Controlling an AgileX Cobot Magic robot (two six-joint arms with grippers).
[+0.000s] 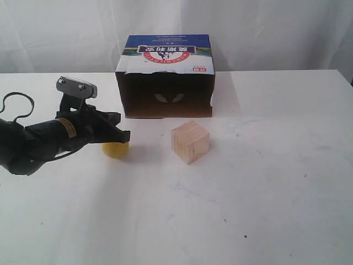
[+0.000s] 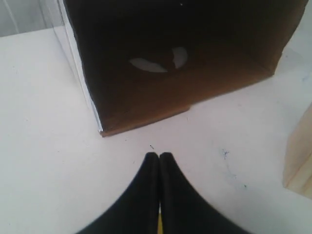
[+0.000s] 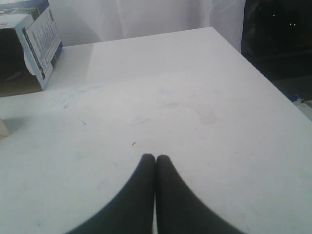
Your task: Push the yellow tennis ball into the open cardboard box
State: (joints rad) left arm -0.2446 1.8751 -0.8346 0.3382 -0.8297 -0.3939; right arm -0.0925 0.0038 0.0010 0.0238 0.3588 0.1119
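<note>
The yellow tennis ball (image 1: 115, 149) lies on the white table, in front of and left of the box, half covered by my left gripper (image 1: 124, 135). That gripper is shut with nothing held, its fingertips lying over the ball's top. In the left wrist view only a thin yellow sliver of the ball (image 2: 159, 224) shows under the closed left gripper (image 2: 159, 156). The open cardboard box (image 1: 165, 77) lies on its side, dark opening (image 2: 185, 53) facing the ball. My right gripper (image 3: 155, 158) is shut over bare table and does not appear in the exterior view.
A pale wooden cube (image 1: 190, 142) stands right of the ball, in front of the box's opening; its edge shows as the cube (image 2: 300, 151) in the left wrist view. The table's right edge (image 3: 273, 85) drops off to a dark area.
</note>
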